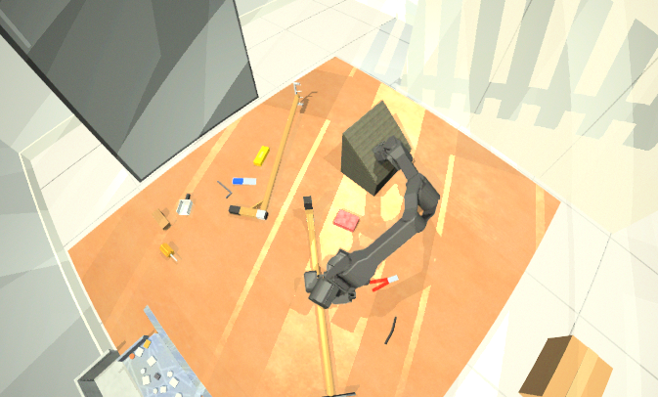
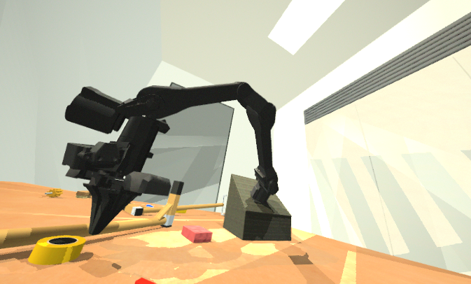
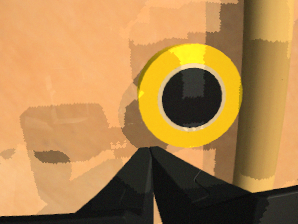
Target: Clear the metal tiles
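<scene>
The long scraper lies on the table, its yellow handle running under the arm. Its dark blade is at the bottom edge of the top view, its black-ended grip at the other end. My gripper is shut and empty, pointing down low beside the handle; its tips are hidden in the top view. The steel plate, partly cut off at lower left, bears several light tiles and a dark one. The catch box adjoins its end.
A yellow tape roll lies between my fingertips and the handle in the wrist view. A pink block, red-handled tool and black strip lie nearby. A rake lies farther off.
</scene>
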{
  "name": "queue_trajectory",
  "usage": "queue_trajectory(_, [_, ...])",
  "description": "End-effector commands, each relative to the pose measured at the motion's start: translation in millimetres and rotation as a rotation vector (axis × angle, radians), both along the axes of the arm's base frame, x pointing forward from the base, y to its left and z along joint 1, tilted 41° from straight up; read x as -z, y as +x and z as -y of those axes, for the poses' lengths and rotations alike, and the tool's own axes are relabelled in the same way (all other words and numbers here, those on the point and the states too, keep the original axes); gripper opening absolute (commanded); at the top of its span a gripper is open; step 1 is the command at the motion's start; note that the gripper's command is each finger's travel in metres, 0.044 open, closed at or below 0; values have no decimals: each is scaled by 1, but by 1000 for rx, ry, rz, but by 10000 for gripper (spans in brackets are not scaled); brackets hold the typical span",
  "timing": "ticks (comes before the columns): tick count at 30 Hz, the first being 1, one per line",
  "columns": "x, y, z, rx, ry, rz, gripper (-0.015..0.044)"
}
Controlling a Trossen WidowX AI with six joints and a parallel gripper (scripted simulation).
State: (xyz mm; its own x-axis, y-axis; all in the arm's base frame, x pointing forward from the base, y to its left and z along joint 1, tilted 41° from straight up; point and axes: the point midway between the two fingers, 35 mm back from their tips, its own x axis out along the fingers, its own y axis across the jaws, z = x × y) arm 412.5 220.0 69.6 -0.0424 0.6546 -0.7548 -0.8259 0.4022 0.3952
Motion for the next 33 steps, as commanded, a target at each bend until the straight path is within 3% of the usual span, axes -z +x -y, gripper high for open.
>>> queue_trajectory(1, [9, -2, -5, 6, -3, -6, 0])
queue_trajectory(33, [23, 19, -5, 0, -1, 4, 0])
